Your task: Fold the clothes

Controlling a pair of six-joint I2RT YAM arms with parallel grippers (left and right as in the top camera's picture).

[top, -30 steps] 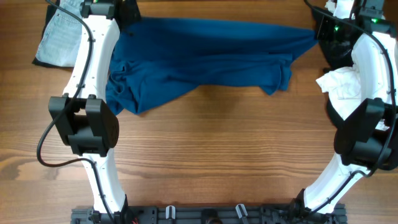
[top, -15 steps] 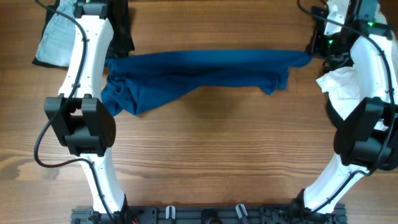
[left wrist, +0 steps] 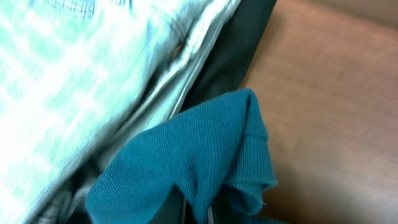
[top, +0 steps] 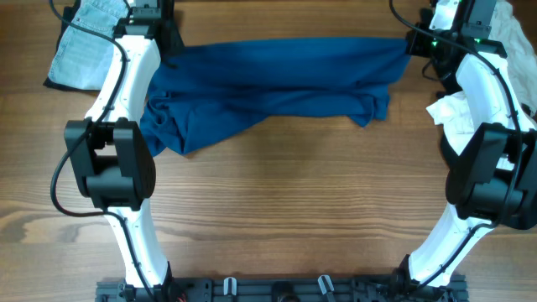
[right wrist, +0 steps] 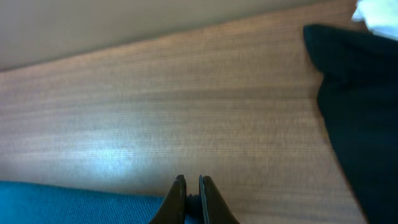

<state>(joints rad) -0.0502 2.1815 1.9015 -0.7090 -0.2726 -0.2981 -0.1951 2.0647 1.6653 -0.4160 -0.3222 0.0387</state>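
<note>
Deep-blue shirt lies spread along the far edge of the table, bunched at its left end; left gripper and right gripper each clamp a far corner

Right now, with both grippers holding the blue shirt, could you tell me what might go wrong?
The right gripper seems to pinch only the edge of the blue shirt, so it may slip out. The left gripper holds its bunched corner right beside the jeans, which could snag and drag along. Its left side lies crumpled, so folding may trap creases.
</note>
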